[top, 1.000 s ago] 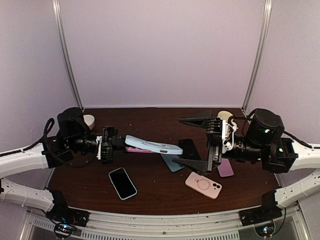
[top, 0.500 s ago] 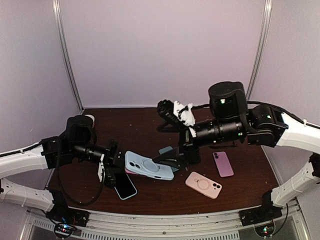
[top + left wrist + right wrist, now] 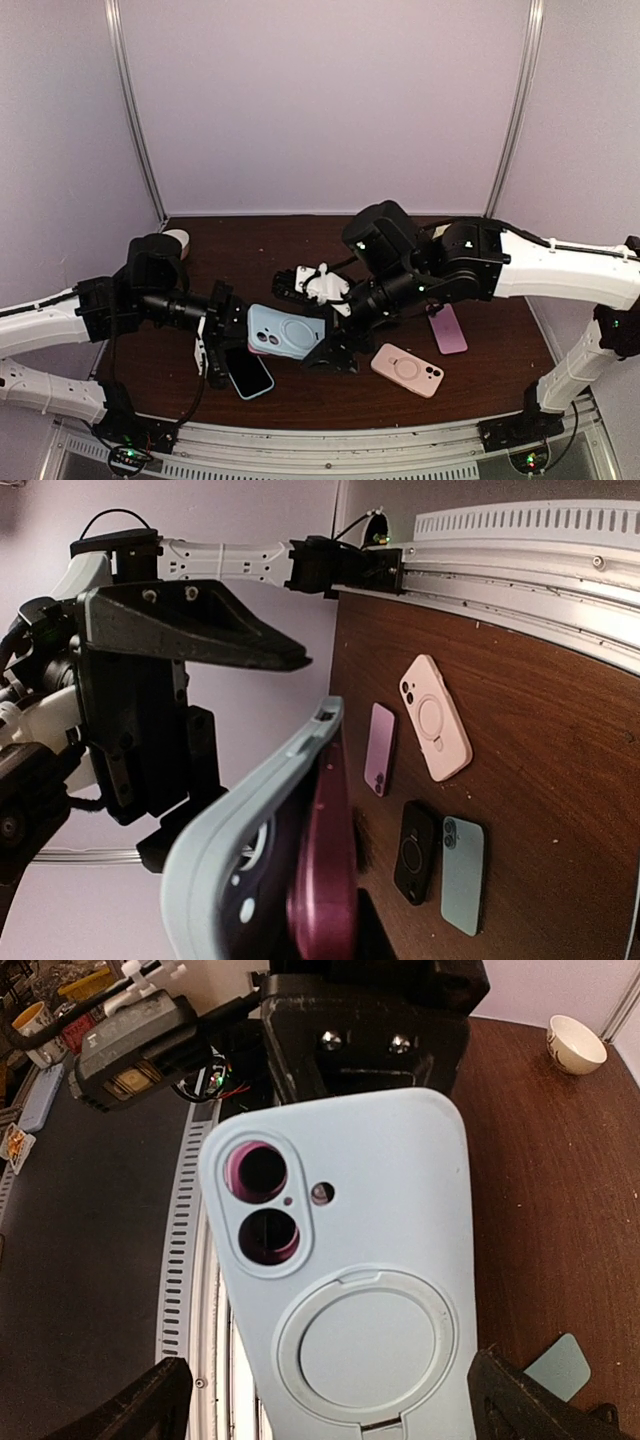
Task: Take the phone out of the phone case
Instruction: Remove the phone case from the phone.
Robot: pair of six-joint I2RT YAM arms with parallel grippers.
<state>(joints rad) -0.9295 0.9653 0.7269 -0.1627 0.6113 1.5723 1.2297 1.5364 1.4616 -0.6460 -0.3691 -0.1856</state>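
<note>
Holding the work aloft: the left gripper point(image 3: 214, 335) is clamped shut on the camera end of the magenta phone, and the pale blue case point(image 3: 370, 1210) hangs tilted above the table point(image 3: 300, 240), back face towards the right arm. The magenta phone point(image 3: 322, 880) sits partly inside it (its colour shows through both camera holes). The right gripper point(image 3: 313, 322) is spread wide and straddles the case, not touching it as far as I can tell.

Left wrist view: the case wall stands well off the phone at the near end. Cannot tell whether it is fully unseated.

Handling, judged:
- The case looks like matte soft rubber: light, bendy, grippy. It will likely flex rather than slide.
- The phone is stiff, smooth and breakable, and probably the heavier of the two. A drop onto the table is the risk.
- The best hold for the right gripper is the free end, opposite the camera holes, pinching the rim only so it peels back.
- Squeezing across both faces would likely just lock the phone in.
</note>
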